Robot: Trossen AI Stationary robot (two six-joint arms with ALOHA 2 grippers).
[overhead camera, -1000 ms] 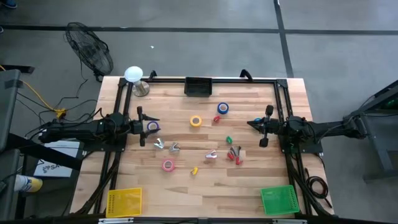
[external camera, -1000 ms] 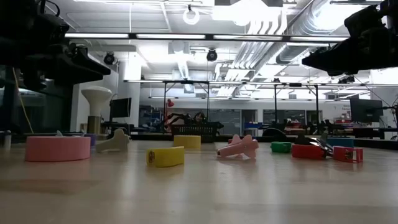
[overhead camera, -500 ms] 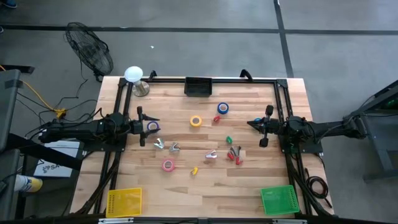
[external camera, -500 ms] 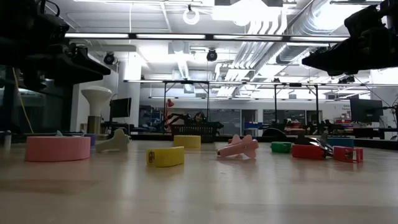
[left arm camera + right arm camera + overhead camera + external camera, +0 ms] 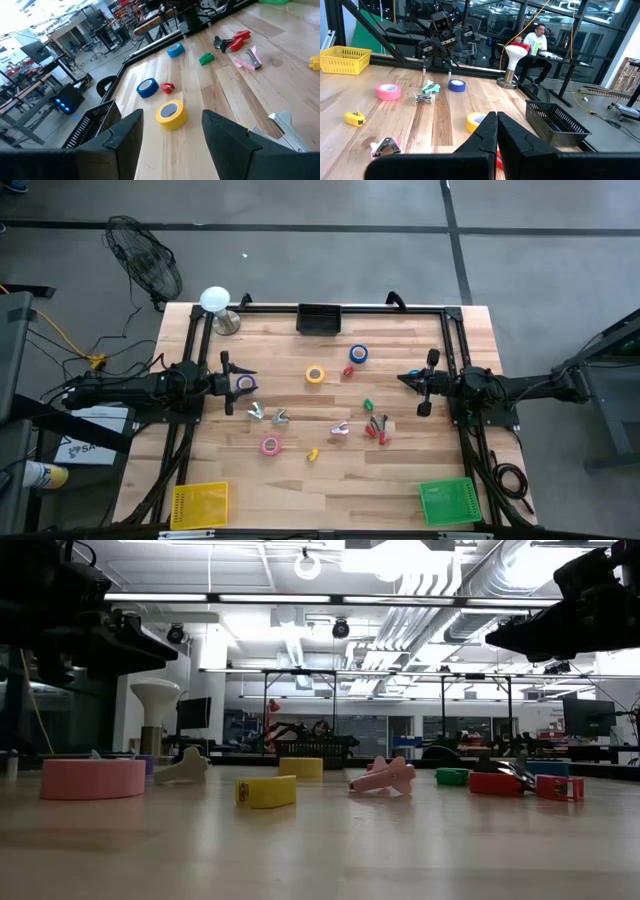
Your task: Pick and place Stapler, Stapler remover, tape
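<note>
The purplish-blue tape roll [image 5: 246, 383] lies on the table just right of the left gripper [image 5: 226, 384], whose jaws stand apart and empty, while the right gripper [image 5: 421, 389], jaws closed, sits far right.

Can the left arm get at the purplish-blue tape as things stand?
Probably yes. The left gripper hangs open close beside the purplish-blue tape, which lies flat on the table with nothing over it or between them.
</note>
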